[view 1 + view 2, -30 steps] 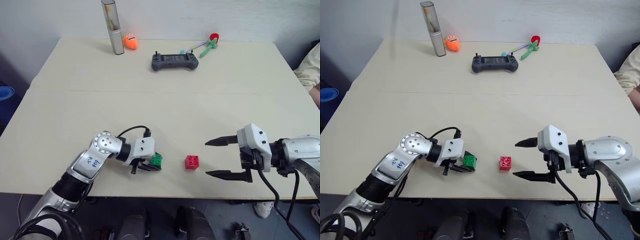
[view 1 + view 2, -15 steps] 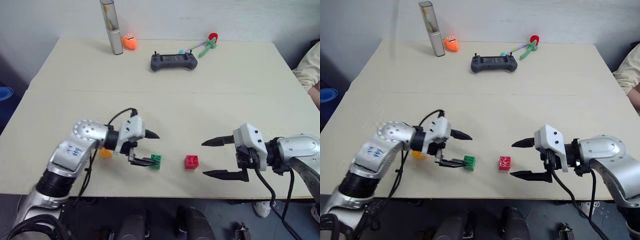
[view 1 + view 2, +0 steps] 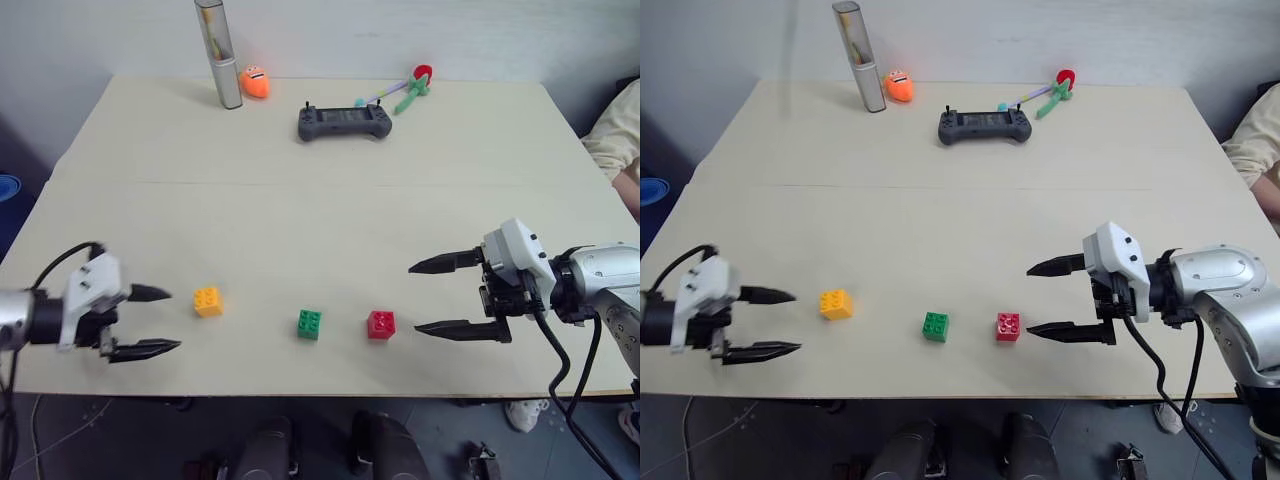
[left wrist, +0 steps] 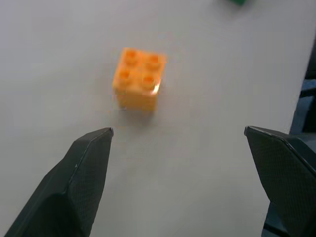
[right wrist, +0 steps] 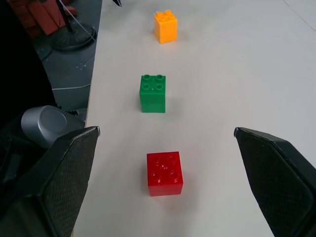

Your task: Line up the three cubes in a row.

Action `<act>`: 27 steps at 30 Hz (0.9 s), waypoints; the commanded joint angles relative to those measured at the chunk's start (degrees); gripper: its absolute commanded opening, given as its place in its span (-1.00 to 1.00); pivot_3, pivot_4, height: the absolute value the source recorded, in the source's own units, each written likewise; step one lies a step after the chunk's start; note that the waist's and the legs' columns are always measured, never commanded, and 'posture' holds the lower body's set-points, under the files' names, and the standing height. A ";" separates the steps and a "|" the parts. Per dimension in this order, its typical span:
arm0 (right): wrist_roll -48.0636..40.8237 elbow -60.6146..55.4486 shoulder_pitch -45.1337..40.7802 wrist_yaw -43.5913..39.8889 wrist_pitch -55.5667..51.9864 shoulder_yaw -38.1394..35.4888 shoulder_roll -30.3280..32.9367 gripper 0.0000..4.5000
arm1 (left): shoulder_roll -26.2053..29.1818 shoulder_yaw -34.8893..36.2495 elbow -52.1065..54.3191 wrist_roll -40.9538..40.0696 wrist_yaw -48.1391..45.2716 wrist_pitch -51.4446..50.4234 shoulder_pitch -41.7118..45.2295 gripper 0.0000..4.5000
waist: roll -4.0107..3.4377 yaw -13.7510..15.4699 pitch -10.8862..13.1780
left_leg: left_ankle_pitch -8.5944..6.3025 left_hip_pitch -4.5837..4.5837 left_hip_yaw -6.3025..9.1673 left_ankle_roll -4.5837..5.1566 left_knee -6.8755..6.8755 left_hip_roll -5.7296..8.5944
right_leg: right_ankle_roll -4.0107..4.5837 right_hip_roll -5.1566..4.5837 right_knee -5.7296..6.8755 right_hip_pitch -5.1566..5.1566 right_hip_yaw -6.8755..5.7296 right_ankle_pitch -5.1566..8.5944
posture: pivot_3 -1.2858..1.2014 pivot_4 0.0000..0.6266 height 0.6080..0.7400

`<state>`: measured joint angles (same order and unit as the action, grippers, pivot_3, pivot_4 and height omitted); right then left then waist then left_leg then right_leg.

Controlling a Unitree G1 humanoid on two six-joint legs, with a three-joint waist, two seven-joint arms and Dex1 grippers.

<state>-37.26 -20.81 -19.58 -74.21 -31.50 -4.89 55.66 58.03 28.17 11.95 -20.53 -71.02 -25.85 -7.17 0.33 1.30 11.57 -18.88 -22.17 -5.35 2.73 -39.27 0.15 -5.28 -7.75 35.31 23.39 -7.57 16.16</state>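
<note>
Three cubes stand near the table's front edge: a yellow-orange one on the left, a green one in the middle, a red one on the right. They form a rough row; the yellow-orange sits slightly farther back. My left gripper hangs open at the left, a short way from the yellow-orange cube, holding nothing. To the right of the red cube, my right gripper is open and empty, pointing toward the row.
At the far edge stand a tall silver tube, a round orange toy, a grey game controller and a green-stemmed toy with a red head. A person's sleeve shows at the right edge.
My left gripper opened, let go of the green cube and pulled far away to the left. The yellow-orange cube, hidden behind the arm before, now shows. The right gripper stayed put.
</note>
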 commanded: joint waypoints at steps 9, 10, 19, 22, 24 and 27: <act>-1.72 -1.22 -1.58 -0.58 -1.26 0.37 -0.09 1.00 | -3.32 -11.26 -5.56 2.22 5.96 5.62 12.58 0.99 | -0.01 0.01 -0.01 | -0.04 0.02 -0.06 -0.04 0.05 0.04 | 0.01 -0.04 0.14 0.07 0.01 -0.01 | 0.03 -0.52 1.00; -1.57 -1.73 -1.34 -0.53 -1.05 0.37 -0.02 1.00 | -3.42 -13.59 -6.98 2.50 5.21 5.57 14.58 0.99 | 0.00 0.00 -0.01 | -0.04 0.02 -0.08 -0.04 0.05 0.04 | 0.01 -0.01 0.16 0.09 0.01 -0.01 | 0.03 -0.52 1.00; -2.80 -5.16 0.35 2.62 -2.03 -1.26 -0.29 1.00 | -4.60 -23.64 -16.95 5.11 2.34 7.60 24.50 0.91 | 0.00 -0.06 -0.01 | -0.03 0.00 -0.20 -0.02 0.04 0.01 | 0.01 0.12 0.14 0.12 0.02 -0.01 | 0.03 -0.52 1.00; -2.53 -5.65 1.17 3.55 -1.91 -1.68 -0.19 1.00 | -4.54 -25.29 -18.23 5.69 1.10 8.37 25.62 0.64 | 0.00 -0.03 -0.01 | -0.02 0.00 -0.20 -0.01 0.04 0.01 | 0.01 0.12 0.15 0.11 0.02 -0.01 | 0.03 -0.52 1.00; -2.53 -5.83 1.41 4.04 -1.92 -1.83 -0.17 1.00 | -4.05 -26.11 -18.69 6.16 0.26 9.13 25.73 0.36 | 0.00 -0.03 -0.01 | -0.02 0.01 -0.20 0.00 0.04 0.02 | 0.01 0.11 0.15 0.11 0.02 -0.01 | 0.03 -0.52 1.00; -2.62 -5.89 1.56 4.53 -1.86 -1.96 -0.11 1.00 | -3.72 -26.48 -19.43 6.44 -0.58 10.67 26.09 -0.09 | 0.00 -0.04 -0.01 | -0.02 0.01 -0.20 0.00 0.04 0.02 | 0.01 0.11 0.15 0.11 0.02 -0.01 | 0.03 -0.52 1.00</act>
<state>-39.01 -24.75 -18.04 -70.00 -33.73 -4.94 55.32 52.96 1.25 -7.61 -14.53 -70.76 -16.61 18.04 0.34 1.27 11.56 -18.90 -22.17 -5.55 2.73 -39.24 0.17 -5.27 -7.64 35.46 23.51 -7.54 16.15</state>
